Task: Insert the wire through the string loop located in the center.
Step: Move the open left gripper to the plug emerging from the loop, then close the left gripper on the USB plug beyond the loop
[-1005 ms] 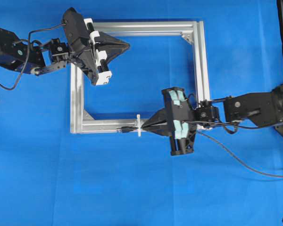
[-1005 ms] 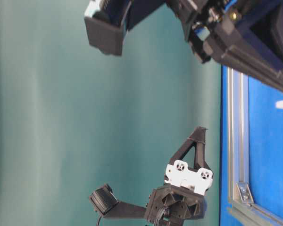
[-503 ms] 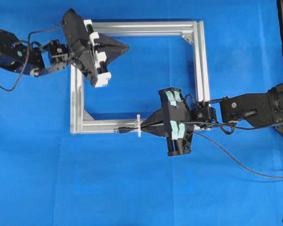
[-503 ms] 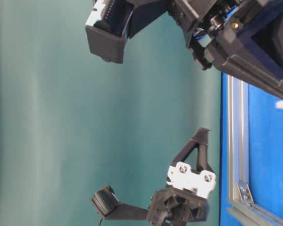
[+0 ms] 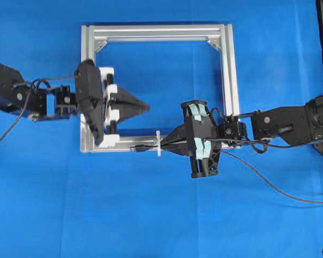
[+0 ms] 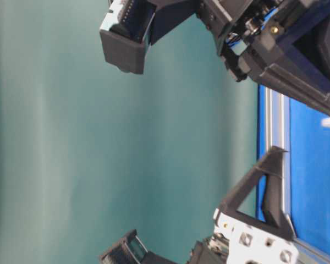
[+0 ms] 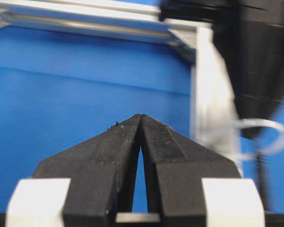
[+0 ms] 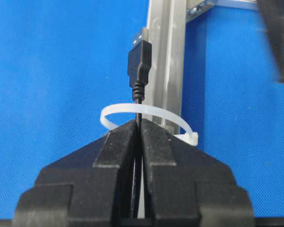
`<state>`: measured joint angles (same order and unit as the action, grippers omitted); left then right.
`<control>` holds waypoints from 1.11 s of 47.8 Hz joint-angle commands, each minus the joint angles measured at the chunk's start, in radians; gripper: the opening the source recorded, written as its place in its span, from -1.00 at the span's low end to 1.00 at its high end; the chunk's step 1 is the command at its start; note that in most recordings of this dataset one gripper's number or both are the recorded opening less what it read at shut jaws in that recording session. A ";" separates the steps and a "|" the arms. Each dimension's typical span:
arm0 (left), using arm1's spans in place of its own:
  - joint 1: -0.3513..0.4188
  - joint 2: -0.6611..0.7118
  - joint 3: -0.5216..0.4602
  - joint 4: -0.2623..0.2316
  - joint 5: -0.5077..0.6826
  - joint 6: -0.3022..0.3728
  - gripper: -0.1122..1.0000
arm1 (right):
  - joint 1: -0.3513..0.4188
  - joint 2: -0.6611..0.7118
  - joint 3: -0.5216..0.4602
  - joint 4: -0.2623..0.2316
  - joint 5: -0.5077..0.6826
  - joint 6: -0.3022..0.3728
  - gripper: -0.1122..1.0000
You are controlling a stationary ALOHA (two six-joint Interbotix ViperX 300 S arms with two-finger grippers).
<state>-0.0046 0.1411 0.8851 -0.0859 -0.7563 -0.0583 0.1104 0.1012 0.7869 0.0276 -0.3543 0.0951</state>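
The wire [image 8: 139, 66] ends in a black USB plug with a metal tip, and that plug lies beyond the white string loop [image 8: 146, 112] with the cord passing through it. My right gripper [image 8: 139, 122] is shut on the wire just behind the loop. From overhead the wire's plug [image 5: 141, 149] lies left of the string loop [image 5: 159, 143] on the frame's bottom bar, with my right gripper [image 5: 164, 145] at the loop's right side. My left gripper [image 5: 146, 107] is shut and empty, pointing right inside the frame; its tips [image 7: 140, 117] hover over blue cloth.
The silver aluminium frame [image 5: 230, 70] lies on the blue cloth. The wire's slack [image 5: 274, 185] trails off to the right edge. A blurred loop [image 7: 267, 137] and frame bar [image 7: 213, 94] show right of my left gripper. The frame's edge [image 6: 278, 126] shows at table level.
My left arm has swung down from the frame's top left corner to its lower left, pointing right. The right gripper moved slightly left earlier, carrying the plug further past the loop, and now holds still.
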 commanded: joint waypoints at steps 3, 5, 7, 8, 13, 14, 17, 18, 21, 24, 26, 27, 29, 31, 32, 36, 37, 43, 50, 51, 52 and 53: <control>-0.051 -0.031 -0.005 0.003 0.002 -0.031 -0.80 | -0.002 -0.011 -0.012 -0.002 -0.009 -0.002 -0.85; -0.064 -0.031 -0.005 0.003 0.006 -0.046 -0.80 | -0.002 -0.011 -0.011 -0.002 -0.009 -0.002 -0.85; -0.083 -0.031 -0.005 0.003 0.009 -0.060 -0.80 | -0.002 -0.011 -0.011 -0.002 -0.009 -0.002 -0.85; -0.089 -0.031 -0.005 0.003 0.009 -0.066 -0.80 | -0.002 -0.011 -0.011 -0.002 -0.009 -0.002 -0.85; -0.126 -0.031 -0.006 0.003 0.015 -0.075 -0.80 | -0.002 -0.011 -0.011 -0.002 -0.011 -0.002 -0.85; -0.137 -0.031 -0.008 0.003 0.017 -0.077 -0.80 | -0.002 -0.011 -0.012 -0.002 -0.009 -0.002 -0.85; -0.153 -0.031 -0.011 0.003 0.017 -0.078 -0.80 | -0.002 -0.011 -0.011 -0.002 -0.009 -0.002 -0.85; -0.158 -0.029 -0.011 0.003 0.017 -0.078 -0.80 | -0.002 -0.011 -0.012 -0.002 -0.011 -0.002 -0.85; -0.167 -0.029 -0.012 0.003 0.017 -0.078 -0.80 | -0.002 -0.011 -0.011 -0.002 -0.009 -0.002 -0.85; -0.169 -0.028 -0.015 0.003 0.017 -0.080 -0.80 | -0.002 -0.011 -0.011 -0.002 -0.009 -0.002 -0.85; -0.170 -0.028 -0.017 0.003 0.017 -0.080 -0.79 | -0.002 -0.011 -0.011 -0.002 -0.011 -0.002 -0.85; -0.172 -0.028 -0.017 0.003 0.017 -0.080 -0.79 | -0.002 -0.011 -0.011 -0.002 -0.009 -0.002 -0.85; -0.175 -0.026 -0.018 0.003 0.017 -0.078 -0.79 | -0.002 -0.011 -0.011 -0.002 -0.009 -0.002 -0.85; -0.179 -0.026 -0.020 0.003 0.017 -0.072 -0.79 | -0.002 -0.011 -0.011 -0.002 -0.009 -0.002 -0.85; -0.181 -0.026 -0.020 0.003 0.017 -0.071 -0.79 | -0.002 -0.011 -0.012 -0.002 -0.009 -0.002 -0.85; -0.181 -0.026 -0.020 0.003 0.021 -0.071 -0.79 | -0.002 -0.011 -0.011 -0.002 -0.009 -0.002 -0.85; -0.181 -0.026 -0.020 0.003 0.025 -0.071 -0.78 | -0.002 -0.011 -0.011 -0.002 -0.009 -0.002 -0.85; -0.181 -0.026 -0.020 0.003 0.028 -0.075 -0.56 | -0.002 -0.011 -0.011 -0.002 -0.011 -0.002 -0.85; -0.183 -0.025 -0.020 0.003 0.035 -0.075 0.18 | -0.002 -0.011 -0.011 -0.002 -0.009 -0.002 -0.85; -0.183 -0.025 -0.020 0.003 0.037 -0.075 0.29 | -0.002 -0.011 -0.011 -0.002 -0.009 -0.002 -0.85; -0.181 -0.025 -0.021 0.003 0.037 -0.075 0.39 | -0.002 -0.011 -0.011 -0.002 -0.009 -0.002 -0.85; -0.181 -0.025 -0.021 0.003 0.038 -0.075 0.52 | -0.002 -0.011 -0.011 -0.002 -0.009 -0.002 -0.85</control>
<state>-0.1825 0.1396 0.8805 -0.0844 -0.7164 -0.1319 0.1104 0.1012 0.7854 0.0276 -0.3543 0.0951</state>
